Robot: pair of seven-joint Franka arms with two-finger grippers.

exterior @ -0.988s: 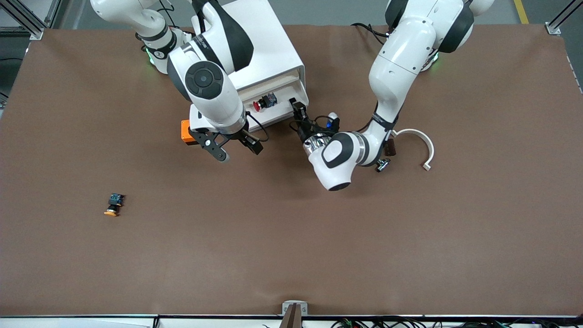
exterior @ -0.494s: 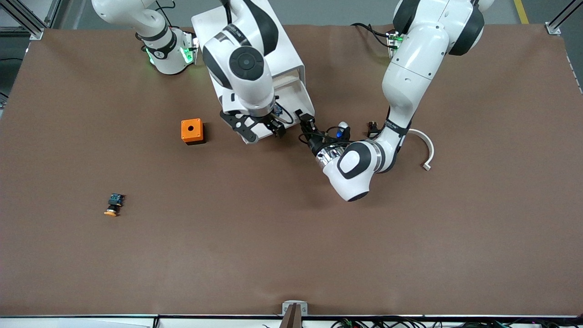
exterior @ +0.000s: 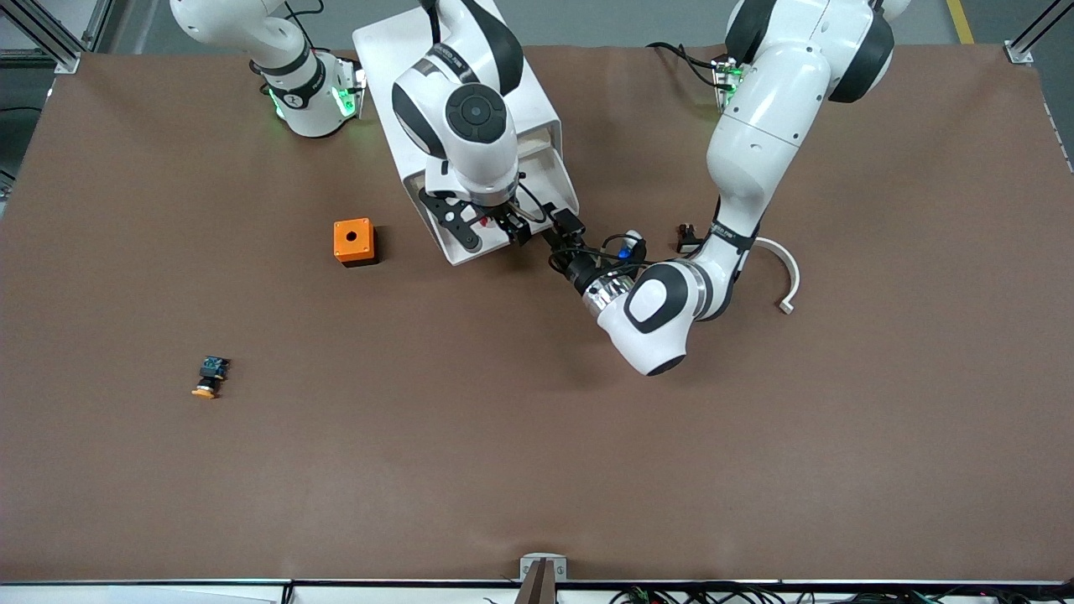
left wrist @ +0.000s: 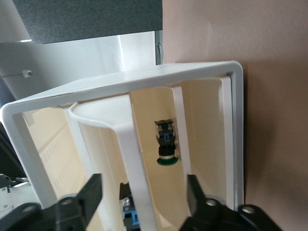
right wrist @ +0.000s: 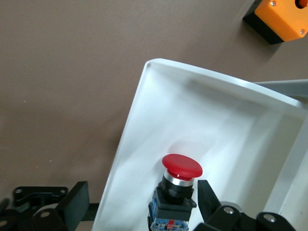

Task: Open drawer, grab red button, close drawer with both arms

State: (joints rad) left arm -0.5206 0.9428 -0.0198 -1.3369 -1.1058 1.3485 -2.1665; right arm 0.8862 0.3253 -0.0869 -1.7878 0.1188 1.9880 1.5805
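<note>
Right arm's black two-finger gripper [exterior: 487, 226] hangs over the pulled-out white plastic drawer [exterior: 461, 248], fingers spread wide and holding nothing. In the right wrist view its fingertips [right wrist: 74, 199] stand either side of the small push-button with a round red cap and black-and-blue body [right wrist: 178, 185], not touching it. The button lies in the drawer tray, cap pointing toward the drawer's side wall, with bare tray floor on both sides of it. The drawer's front edge is the nearest part of the white box-shaped cabinet [exterior: 470, 84] to the front camera.

Left arm's black two-finger gripper [exterior: 564, 228] is at the drawer's corner toward the left arm's end of the table. In the left wrist view its fingers [left wrist: 86, 195] are well apart on either side of the drawer's curved white handle bar [left wrist: 134, 173]; no contact visible. A second small button with a green cap [left wrist: 166, 147] shows inside the frame there.

Brown table mat [exterior: 537, 436] is open and bare nearer the front camera. Orange box with a round hole [exterior: 353, 242] sits beside the drawer toward the right arm's end, apart from it. Small button with an orange-yellow cap [exterior: 209, 377] lies well apart, nearer the camera. White curved plastic arc [exterior: 780, 268] lies just beside the left arm's wrist.
</note>
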